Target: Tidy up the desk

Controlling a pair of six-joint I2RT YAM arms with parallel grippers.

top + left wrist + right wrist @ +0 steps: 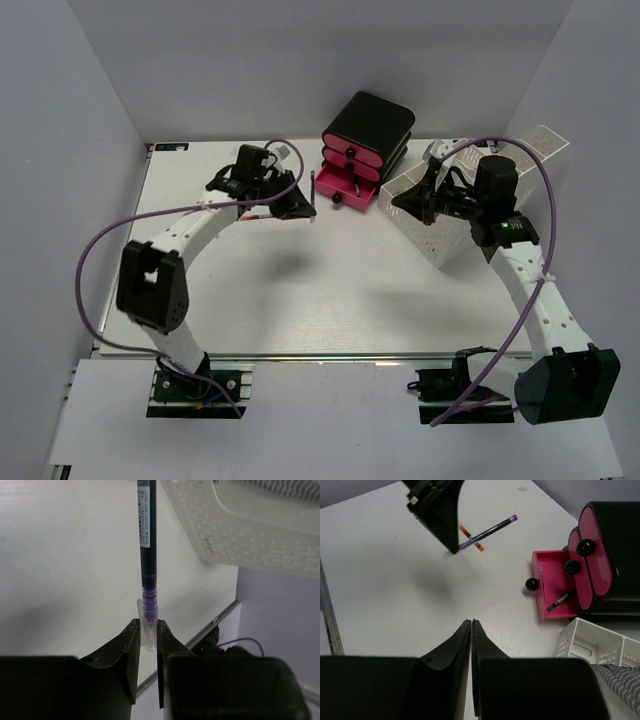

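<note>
Left wrist: desk (60, 570) beneath left tool (148, 626)

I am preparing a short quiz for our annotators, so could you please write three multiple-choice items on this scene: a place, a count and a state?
1. Where does the unheld dark pen lie? A in the open bottom drawer; B in a white tray; C on the metal rail.
2. How many pink fronts has the drawer unit? A two; B three; C four.
3. What is the left pincer doing? A standing wide open; B gripping the purple pen; C shut on nothing.
Answers: 1 A, it rests inside the pulled-out drawer. 2 B, two shut fronts sit above the open one. 3 B, it clamps the pen's clear end.
</note>
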